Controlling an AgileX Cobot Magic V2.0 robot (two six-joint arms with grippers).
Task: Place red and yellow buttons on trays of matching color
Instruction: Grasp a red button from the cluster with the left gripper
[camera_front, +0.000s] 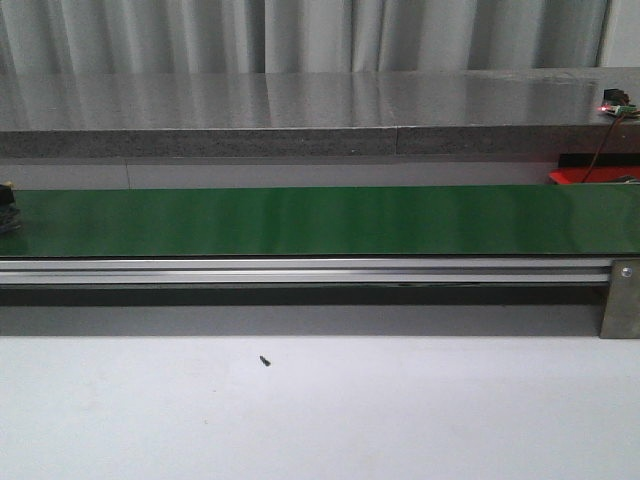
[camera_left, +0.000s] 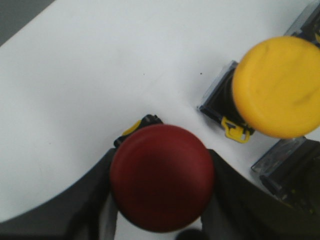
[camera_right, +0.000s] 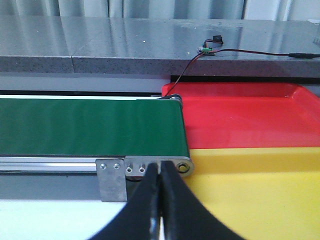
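A red button (camera_left: 162, 177) with a round dome cap stands on the white table, its black and yellow base peeking out behind it. My left gripper (camera_left: 161, 157) is shut on it, one dark finger pressed against each side of the cap. A yellow button (camera_left: 277, 85) on a black base rests close by. My right gripper (camera_right: 161, 167) is shut and empty, hovering before the belt's end. Beyond it lie the red tray (camera_right: 240, 120) and the yellow tray (camera_right: 250, 195), side by side. In the front view only a sliver of the red tray (camera_front: 590, 177) shows.
A long green belt (camera_front: 320, 220) on an aluminium rail crosses the table, with a metal bracket (camera_front: 620, 298) at its right end. Behind it runs a grey stone ledge (camera_front: 300, 110) carrying a small circuit board (camera_front: 618, 108) with a wire. Another black block (camera_left: 287, 172) lies near the yellow button.
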